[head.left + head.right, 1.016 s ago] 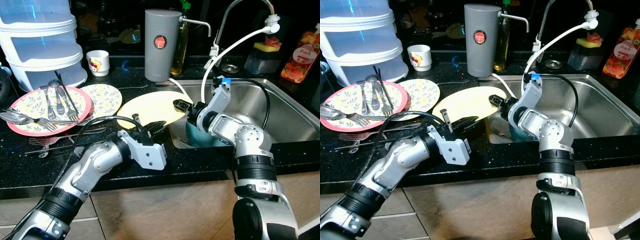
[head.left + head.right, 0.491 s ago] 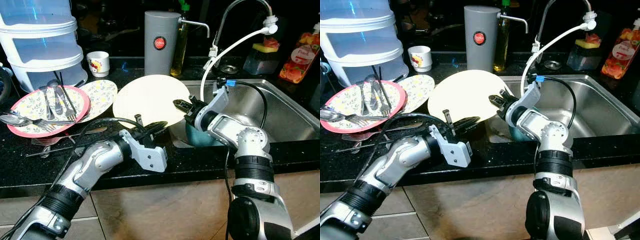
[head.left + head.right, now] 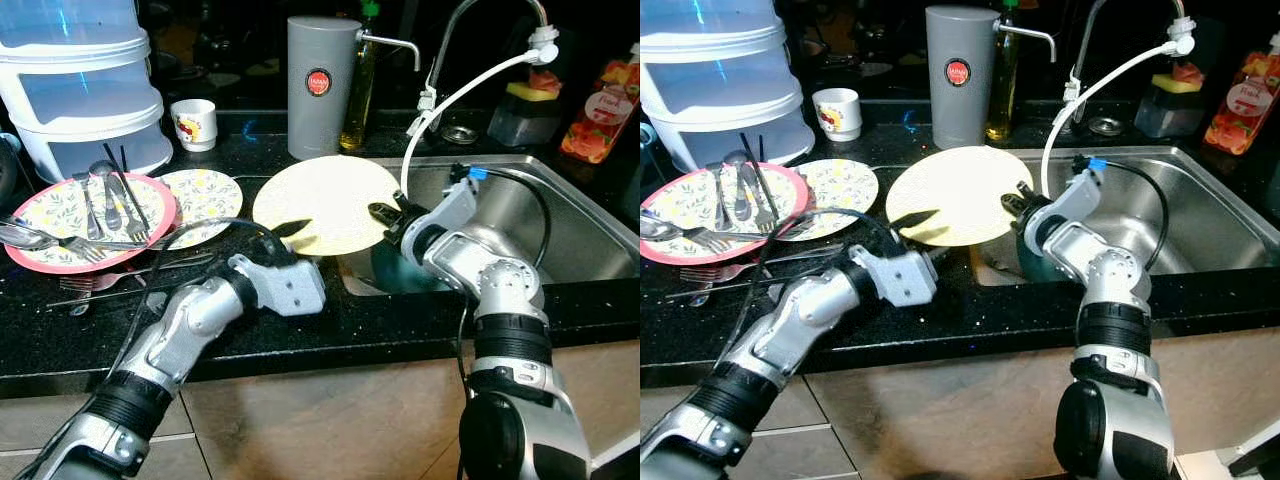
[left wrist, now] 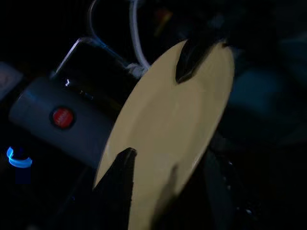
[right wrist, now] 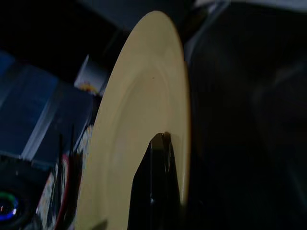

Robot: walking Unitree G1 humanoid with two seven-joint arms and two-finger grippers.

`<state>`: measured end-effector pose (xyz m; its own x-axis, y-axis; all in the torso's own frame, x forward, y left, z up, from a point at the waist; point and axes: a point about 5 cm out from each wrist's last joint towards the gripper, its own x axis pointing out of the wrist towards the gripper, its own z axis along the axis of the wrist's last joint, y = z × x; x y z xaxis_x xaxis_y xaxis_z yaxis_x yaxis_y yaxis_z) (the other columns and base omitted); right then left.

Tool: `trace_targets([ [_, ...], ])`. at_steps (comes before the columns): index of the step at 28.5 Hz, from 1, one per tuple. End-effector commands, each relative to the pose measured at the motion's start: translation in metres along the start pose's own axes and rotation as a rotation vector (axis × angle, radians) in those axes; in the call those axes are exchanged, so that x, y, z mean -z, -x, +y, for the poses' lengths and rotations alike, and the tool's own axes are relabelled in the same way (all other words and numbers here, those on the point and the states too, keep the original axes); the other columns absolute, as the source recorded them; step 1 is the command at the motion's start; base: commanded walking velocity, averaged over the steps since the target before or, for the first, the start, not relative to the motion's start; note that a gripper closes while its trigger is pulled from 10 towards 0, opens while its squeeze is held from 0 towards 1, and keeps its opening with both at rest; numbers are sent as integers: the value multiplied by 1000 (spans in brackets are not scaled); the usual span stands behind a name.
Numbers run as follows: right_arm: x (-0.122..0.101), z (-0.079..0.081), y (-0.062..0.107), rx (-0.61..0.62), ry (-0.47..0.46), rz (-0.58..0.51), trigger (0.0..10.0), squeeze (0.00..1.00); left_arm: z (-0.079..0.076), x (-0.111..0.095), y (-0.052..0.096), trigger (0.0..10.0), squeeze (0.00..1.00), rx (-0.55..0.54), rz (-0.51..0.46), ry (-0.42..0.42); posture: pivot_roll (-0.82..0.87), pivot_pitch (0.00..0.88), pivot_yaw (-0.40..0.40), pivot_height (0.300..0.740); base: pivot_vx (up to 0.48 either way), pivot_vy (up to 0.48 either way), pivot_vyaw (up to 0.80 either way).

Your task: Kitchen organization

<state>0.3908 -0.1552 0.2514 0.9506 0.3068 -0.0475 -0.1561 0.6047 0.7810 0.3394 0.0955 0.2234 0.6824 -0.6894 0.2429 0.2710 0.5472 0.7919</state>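
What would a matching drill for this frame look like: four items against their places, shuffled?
Items:
1. yellow plate
2. forks
3. white cup
4. sponge

Places:
A. behind the sink, right of the tap
B. on the pink-rimmed plate
C. gripped at one edge by the right tool
D. beside the stacked white containers

Pairs: 1-C, 2-B, 3-D, 4-A

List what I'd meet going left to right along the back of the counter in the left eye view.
Stacked white containers → small printed cup → grey canister → oil bottle → faucet → sponge holder → red peach pouch.
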Motion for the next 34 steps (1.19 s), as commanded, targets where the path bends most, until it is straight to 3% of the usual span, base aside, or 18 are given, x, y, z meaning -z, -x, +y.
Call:
trace_targets([
  [1, 3, -22, 2, 124, 22, 14, 0, 0, 10, 0, 2, 10000, 0, -108, 4, 136, 110, 91, -15, 740, 0, 0, 0],
  [2, 1, -24, 2, 134, 26, 1, 0, 0, 11, 0, 1, 10000, 0, -123, 7, 175, 110, 91, -15, 740, 0, 0, 0],
  [4, -15, -27, 5, 150, 14, -116, 0, 0, 19, 0, -1, 10000, 0, -217, 15, 347, 110, 91, -15, 740, 0, 0, 0],
  [5, -15, -27, 5, 150, 14, -116, 0, 0, 19, 0, -1, 10000, 0, -217, 15, 347, 110, 91, -15, 740, 0, 0, 0],
  [8, -34, -26, 9, 135, -24, -265, 0, 0, 29, -1, -3, 10000, 0, -287, 14, 479, 110, 91, -16, 740, 0, 0, 0],
  [12, -45, -26, 13, 146, -20, -357, 0, 0, 34, -1, -4, 10000, 0, -302, 34, 551, 110, 90, -16, 740, 0, 0, 0],
  [14, -54, -27, 17, 175, 66, -445, 0, 0, 35, -3, -5, 10000, 0, -286, 46, 597, 113, 89, -18, 740, 0, 0, 0],
  [16, -57, -28, 19, 181, 90, -475, 0, 0, 36, -3, -4, 10000, 0, -280, 50, 606, 113, 89, -18, 740, 0, 0, 0],
  [21, -62, -27, 22, 219, 279, -561, 0, 0, 20, -13, -8, 10000, 0, -77, 51, 701, 113, 84, -22, 740, 0, 0, 0],
  [22, -62, -27, 22, 219, 279, -561, 0, 0, 20, -13, -8, 10000, 0, -77, 51, 701, 113, 84, -22, 740, 0, 0, 0],
  [25, -61, -24, 23, 225, 392, -585, 0, 0, 11, -17, -10, 10000, 0, 35, 79, 676, 112, 82, -22, 740, 0, 0, 0],
  [27, -54, -25, 21, 251, 562, -563, 0, 0, 5, -22, -12, 10000, 0, 116, 94, 665, 113, 80, -23, 740, 0, 0, 0],
  [30, -52, -25, 20, 254, 590, -552, 0, 0, 5, -22, -13, 10000, 0, 126, 104, 656, 114, 81, -23, 740, 0, 0, 0],
  [31, -47, -29, 18, 264, 638, -527, 3922, 0, 5, -22, -14, 10000, 0, 134, 129, 636, 114, 81, -23, 740, 0, 0, 0],
  [32, -45, -30, 17, 267, 661, -514, 3922, 0, 6, -22, -15, 10000, 0, 135, 137, 630, 114, 81, -23, 740, 0, 0, 0],
  [33, -40, -31, 14, 265, 696, -474, 10000, 0, 8, -23, -16, 10000, 0, 131, 151, 607, 114, 80, -22, 740, 0, 0, 0],
  [34, -38, -32, 13, 263, 715, -449, 10000, 0, 10, -23, -17, 10000, 0, 127, 157, 596, 114, 80, -22, 740, 0, 0, 0],
])
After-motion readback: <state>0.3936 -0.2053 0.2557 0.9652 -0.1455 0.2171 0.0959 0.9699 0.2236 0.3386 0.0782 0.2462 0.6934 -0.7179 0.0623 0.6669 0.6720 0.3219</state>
